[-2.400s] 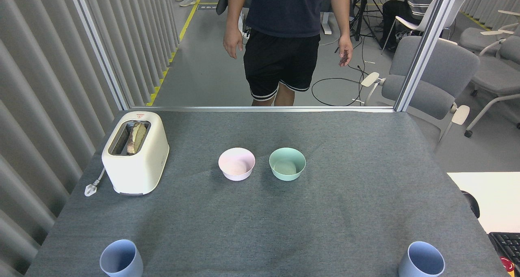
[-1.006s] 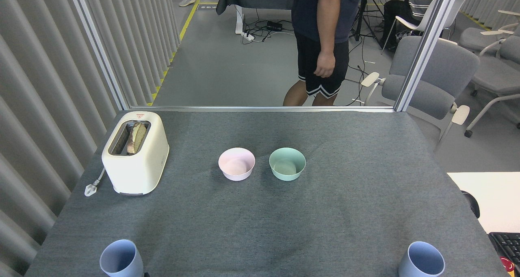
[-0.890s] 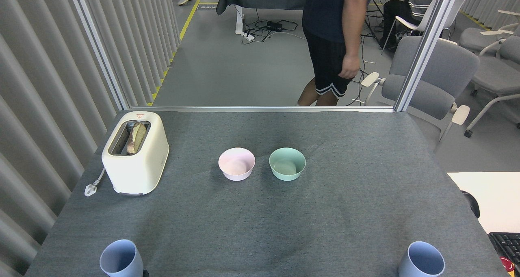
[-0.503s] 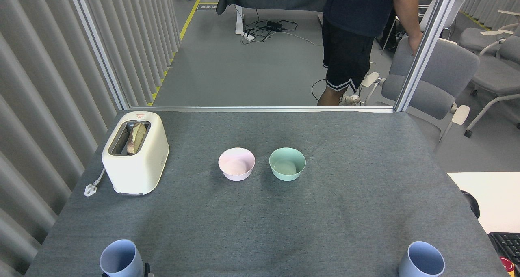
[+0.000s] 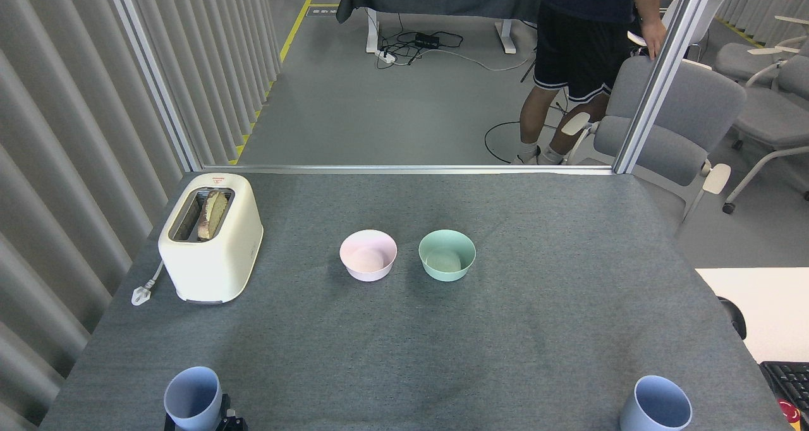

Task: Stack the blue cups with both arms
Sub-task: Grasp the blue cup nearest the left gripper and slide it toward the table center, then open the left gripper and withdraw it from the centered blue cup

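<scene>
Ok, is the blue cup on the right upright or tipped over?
Upright. The right blue cup stands on the grey table with its round mouth facing up; its base is cut off by the view's bottom edge.

You have two matte pale-blue tumblers (image 5: pixel 192 398) (image 5: pixel 655 406), two plastic bowls, pink (image 5: pixel 368 255) and mint-green (image 5: pixel 447 254), and one cream toaster (image 5: pixel 212 246).

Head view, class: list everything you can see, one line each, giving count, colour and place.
blue cups: 2, pale blue, near left and near right corners
pink bowl: 1, table middle
green bowl: 1, mint, right of pink, apart
toaster: 1, cream, far left, bread in slot
tables: 3, grey work table, white one at the right, dark-draped one behind
chairs: several, grey, beyond the table on the right
people: at least 2, one in dark clothes behind the table, another's feet at the top left
left tool: 1, black, at the left cup's base, state unclear
right tool: not in view
</scene>
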You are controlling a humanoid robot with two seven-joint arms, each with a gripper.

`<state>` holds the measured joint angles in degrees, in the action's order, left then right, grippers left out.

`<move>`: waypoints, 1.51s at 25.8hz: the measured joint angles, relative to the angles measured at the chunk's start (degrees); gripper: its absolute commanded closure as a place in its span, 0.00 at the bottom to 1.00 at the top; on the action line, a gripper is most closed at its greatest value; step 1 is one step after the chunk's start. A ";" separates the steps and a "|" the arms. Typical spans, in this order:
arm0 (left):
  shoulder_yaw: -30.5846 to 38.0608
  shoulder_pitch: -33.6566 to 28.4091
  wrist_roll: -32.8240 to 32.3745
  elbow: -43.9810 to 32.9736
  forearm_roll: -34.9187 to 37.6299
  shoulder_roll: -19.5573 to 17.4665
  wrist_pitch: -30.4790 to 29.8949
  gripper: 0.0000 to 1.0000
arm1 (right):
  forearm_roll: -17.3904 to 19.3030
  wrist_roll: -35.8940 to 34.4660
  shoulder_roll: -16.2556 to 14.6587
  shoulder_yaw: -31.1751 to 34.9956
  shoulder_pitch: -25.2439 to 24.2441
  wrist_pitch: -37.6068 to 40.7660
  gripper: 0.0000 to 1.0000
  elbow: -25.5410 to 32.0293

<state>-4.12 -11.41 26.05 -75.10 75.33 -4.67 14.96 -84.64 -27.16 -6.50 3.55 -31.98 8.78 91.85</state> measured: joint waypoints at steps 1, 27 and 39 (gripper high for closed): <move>0.00 0.02 -0.09 0.03 0.00 0.00 -0.07 0.39 | 0.00 0.00 0.00 0.01 0.00 0.00 0.00 0.00; -24.60 10.29 0.97 7.19 7.70 8.00 -3.77 0.38 | 0.00 -0.05 -0.09 -0.21 0.01 -0.41 0.00 -0.30; -24.97 13.28 2.30 12.32 7.79 8.43 -3.82 0.28 | 0.00 -0.09 -0.18 -0.21 0.12 -0.43 0.00 -0.36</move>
<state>-29.09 1.88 28.35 -62.78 83.12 3.76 11.13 -84.64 -27.25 -6.68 3.34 -31.86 8.35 91.49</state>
